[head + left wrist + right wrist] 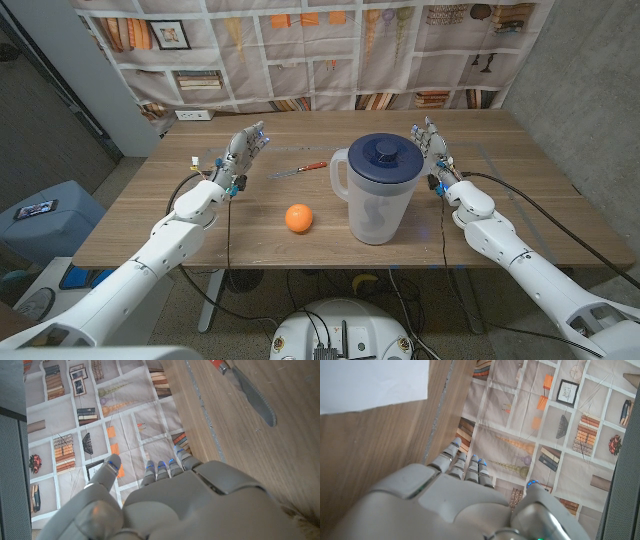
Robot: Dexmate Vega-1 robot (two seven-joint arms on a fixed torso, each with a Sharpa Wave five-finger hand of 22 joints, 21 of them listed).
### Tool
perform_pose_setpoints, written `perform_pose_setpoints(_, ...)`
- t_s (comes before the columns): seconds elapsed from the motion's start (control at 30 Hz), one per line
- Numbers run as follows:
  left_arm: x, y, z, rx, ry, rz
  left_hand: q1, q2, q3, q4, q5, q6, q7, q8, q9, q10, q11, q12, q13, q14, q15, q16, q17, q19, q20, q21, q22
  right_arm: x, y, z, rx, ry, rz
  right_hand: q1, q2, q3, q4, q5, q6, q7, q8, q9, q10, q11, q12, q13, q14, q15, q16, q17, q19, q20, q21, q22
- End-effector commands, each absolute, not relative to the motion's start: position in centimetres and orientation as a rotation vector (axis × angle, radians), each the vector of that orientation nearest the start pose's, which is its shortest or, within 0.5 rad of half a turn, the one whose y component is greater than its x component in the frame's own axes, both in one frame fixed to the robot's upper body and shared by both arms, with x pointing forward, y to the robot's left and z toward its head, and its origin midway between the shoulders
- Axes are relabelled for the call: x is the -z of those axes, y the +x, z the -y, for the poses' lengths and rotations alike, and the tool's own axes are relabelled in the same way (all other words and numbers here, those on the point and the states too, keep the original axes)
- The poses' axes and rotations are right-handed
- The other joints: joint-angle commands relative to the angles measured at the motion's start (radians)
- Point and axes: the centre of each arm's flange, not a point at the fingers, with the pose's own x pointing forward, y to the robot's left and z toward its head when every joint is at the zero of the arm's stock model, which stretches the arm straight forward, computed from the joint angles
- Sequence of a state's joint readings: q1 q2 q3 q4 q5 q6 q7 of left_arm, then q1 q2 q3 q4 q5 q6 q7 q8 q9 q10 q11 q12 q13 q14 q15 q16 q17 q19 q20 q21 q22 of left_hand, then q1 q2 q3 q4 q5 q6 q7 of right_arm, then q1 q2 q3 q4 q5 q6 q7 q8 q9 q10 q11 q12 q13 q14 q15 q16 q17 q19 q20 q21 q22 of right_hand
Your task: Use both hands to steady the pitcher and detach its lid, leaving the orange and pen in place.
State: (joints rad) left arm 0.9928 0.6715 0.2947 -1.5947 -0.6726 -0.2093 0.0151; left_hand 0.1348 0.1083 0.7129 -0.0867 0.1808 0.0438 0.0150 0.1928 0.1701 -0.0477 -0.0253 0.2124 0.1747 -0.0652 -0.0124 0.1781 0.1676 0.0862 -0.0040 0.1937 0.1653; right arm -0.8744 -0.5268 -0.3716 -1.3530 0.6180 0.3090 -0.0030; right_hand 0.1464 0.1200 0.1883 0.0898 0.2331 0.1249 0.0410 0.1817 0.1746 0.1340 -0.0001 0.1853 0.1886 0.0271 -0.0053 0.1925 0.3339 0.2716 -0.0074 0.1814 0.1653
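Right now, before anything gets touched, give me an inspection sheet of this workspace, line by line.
Surface: wooden table, bare wood around the items.
Job's things: clear pitcher upright, dark blue lid still on; orange to its left; knife with a red handle behind the orange.
Clutter: nothing seen.
Robot hands: left robot hand open, left of the knife, holding nothing; right robot hand open, beside the pitcher, apart from it.
Cables: black cables along both arms.
Surroundings: printed bookshelf backdrop behind the table; grey wall on the right.
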Motion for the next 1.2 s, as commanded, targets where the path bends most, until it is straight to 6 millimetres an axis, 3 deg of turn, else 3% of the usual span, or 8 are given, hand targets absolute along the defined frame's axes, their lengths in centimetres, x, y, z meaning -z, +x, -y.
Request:
perform_pose_setpoints(0.03,0.0,57.6,-30.9,0.282,0.094,0.628,0.043,-0.01,0.009,-0.061,-0.005,0.031,-0.009,0.011,0.003,0.041,-0.009,0.01,0.004,0.032,-0.007,0.011,0.0,0.033,-0.006,0.005,0.003,3.3,63.3,28.8,-0.179,-0.003,0.618,0.015,0.001,0.008,-0.005,0.007,0.008,-0.003,0.007,0.002,0.008,0.004,0.007,0.003,0.007,-0.004,0.005,-0.002,0.006,-0.01,0.005,0.002)
perform_pose_setpoints(0.2,-0.5,57.0,-30.6,0.321,0.107,0.628,0.071,-0.02,0.01,-0.091,-0.005,0.042,-0.015,0.011,0.003,0.059,-0.025,0.008,0.004,0.058,-0.018,0.013,0.001,0.054,-0.011,0.007,0.003,3.4,63.3,29.0,-0.18,-0.008,0.618,0.016,0.001,0.01,-0.006,0.007,0.009,-0.002,0.007,0.002,0.009,0.003,0.007,0.003,0.008,-0.004,0.006,-0.004,0.008,-0.01,0.006,0.002)
perform_pose_setpoints(0.37,-1.0,57.0,-30.0,0.366,0.125,0.63,0.086,-0.036,0.006,-0.101,-0.007,0.045,-0.015,0.011,0.003,0.074,-0.029,0.009,0.004,0.068,-0.017,0.012,0.001,0.064,-0.01,0.007,0.003,3.3,63.4,29.2,-0.183,-0.014,0.617,0.017,0.002,0.012,-0.007,0.007,0.009,-0.002,0.007,0.002,0.008,0.005,0.007,0.003,0.008,-0.005,0.006,-0.006,0.008,-0.011,0.006,0.002)
perform_pose_setpoints(1.03,-3.9,56.6,-30.6,0.6,0.254,0.558,0.159,-0.094,0.0,-0.109,-0.005,0.075,-0.026,0.018,0.005,0.125,-0.061,0.009,0.006,0.109,-0.023,0.011,0.002,0.074,-0.007,-0.004,0.002,2.7,64.8,29.5,-0.184,-0.034,0.604,0.018,0.003,0.016,-0.009,0.007,0.008,-0.001,0.007,0.002,0.005,0.003,0.006,0.003,0.005,-0.005,0.006,-0.012,0.006,-0.012,0.005,0.002)
perform_pose_setpoints(1.2,-4.0,56.2,-30.5,0.65,0.282,0.542,0.2,-0.111,0.006,-0.109,-0.003,0.088,-0.044,0.021,0.005,0.131,-0.078,0.004,0.007,0.114,-0.037,0.007,0.002,0.074,-0.017,-0.007,0.001,2.6,64.9,29.5,-0.181,-0.04,0.603,0.018,0.003,0.017,-0.009,0.007,0.007,-0.001,0.006,0.002,0.004,0.004,0.006,0.003,0.005,-0.004,0.006,-0.013,0.006,-0.013,0.005,0.002)
